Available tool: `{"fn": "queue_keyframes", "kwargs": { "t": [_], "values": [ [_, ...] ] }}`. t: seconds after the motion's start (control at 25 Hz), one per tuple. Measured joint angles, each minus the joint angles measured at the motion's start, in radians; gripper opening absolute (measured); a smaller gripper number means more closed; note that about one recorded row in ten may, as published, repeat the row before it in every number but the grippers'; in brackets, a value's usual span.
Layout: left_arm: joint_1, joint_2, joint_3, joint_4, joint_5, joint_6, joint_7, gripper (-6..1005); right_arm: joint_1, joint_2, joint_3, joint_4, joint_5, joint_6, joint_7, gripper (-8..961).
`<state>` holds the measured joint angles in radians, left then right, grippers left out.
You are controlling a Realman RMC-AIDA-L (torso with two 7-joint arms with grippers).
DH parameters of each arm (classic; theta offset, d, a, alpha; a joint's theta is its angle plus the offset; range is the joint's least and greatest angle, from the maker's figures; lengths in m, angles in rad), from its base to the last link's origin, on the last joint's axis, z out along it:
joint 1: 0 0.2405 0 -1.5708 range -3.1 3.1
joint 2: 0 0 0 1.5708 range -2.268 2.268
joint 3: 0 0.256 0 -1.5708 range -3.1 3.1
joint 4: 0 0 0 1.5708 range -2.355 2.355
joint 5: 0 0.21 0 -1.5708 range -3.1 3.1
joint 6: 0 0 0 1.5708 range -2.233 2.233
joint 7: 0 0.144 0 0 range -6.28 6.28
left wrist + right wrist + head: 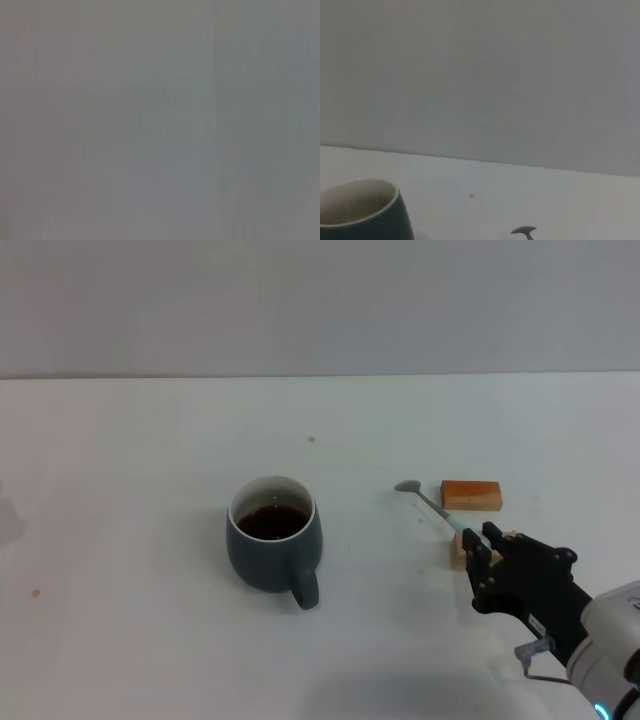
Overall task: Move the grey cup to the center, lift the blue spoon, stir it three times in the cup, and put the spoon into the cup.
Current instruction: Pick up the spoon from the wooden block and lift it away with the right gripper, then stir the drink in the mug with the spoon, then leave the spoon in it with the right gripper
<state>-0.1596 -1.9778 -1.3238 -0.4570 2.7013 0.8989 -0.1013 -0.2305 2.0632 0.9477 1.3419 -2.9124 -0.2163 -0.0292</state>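
Right of the grey cup (273, 545), the right gripper (483, 544) is at the blue spoon (432, 505), its fingers around the handle.

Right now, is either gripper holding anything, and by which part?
The right gripper is at the blue spoon, its fingers around the pale handle's end above a wooden block; whether they grip cannot be told. The left gripper is out of view.

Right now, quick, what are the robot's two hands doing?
Left gripper: not in view, so it cannot be told.
Right gripper: at the blue spoon, around the handle end by the wooden block; whether it grips cannot be told.
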Motion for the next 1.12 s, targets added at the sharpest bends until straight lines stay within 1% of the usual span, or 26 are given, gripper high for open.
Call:
{"fn": "queue_keyframes", "kwargs": {
  "t": [0.16,0.44,0.6,0.64,0.72,0.76,0.8,0.84,0.88,1.0,1.12],
  "values": [
    [0.001,-0.001,0.0,0.0,0.0,0.0,-0.001,-2,0.003,-0.005,-0.002,0.038,-0.005,0.028,0.0,155],
    [-0.002,0.0,-0.001,0.002,0.0,-0.035,-0.002,-2,-0.002,-0.034,-0.01,0.224,-0.005,0.17,0.0,155],
    [-0.004,0.001,-0.005,0.004,0.0,-0.04,-0.002,-2,-0.001,-0.04,-0.011,0.307,-0.005,0.247,0.0,154],
    [-0.004,0.001,-0.005,0.004,0.0,-0.04,-0.002,-2,-0.001,-0.04,-0.011,0.307,-0.005,0.247,0.0,154],
    [-0.005,0.001,-0.01,0.01,0.0,-0.043,-0.003,-2,0.003,-0.048,-0.01,0.367,-0.005,0.292,0.0,154],
    [-0.005,0.001,-0.01,0.01,0.0,-0.043,-0.003,-2,0.003,-0.048,-0.01,0.367,-0.005,0.292,0.0,154],
    [-0.005,0.0,-0.013,0.013,0.0,-0.043,-0.005,-2,0.005,-0.049,-0.008,0.408,-0.005,0.325,0.0,154],
    [-0.005,0.0,-0.013,0.013,0.0,-0.043,-0.005,-2,0.005,-0.049,-0.008,0.408,-0.005,0.325,0.0,154],
    [-0.006,0.0,-0.014,0.013,0.0,-0.043,-0.005,-2,0.007,-0.049,-0.004,0.451,-0.005,0.361,0.0,154],
    [-0.006,0.0,-0.014,0.014,0.0,-0.043,-0.005,-2,0.017,-0.049,-0.002,0.507,-0.004,0.41,0.0,154],
    [-0.006,-0.001,-0.014,0.014,0.0,-0.043,-0.005,-2,0.027,-0.049,-0.002,0.539,-0.001,0.441,0.0,154]
  ]
}}
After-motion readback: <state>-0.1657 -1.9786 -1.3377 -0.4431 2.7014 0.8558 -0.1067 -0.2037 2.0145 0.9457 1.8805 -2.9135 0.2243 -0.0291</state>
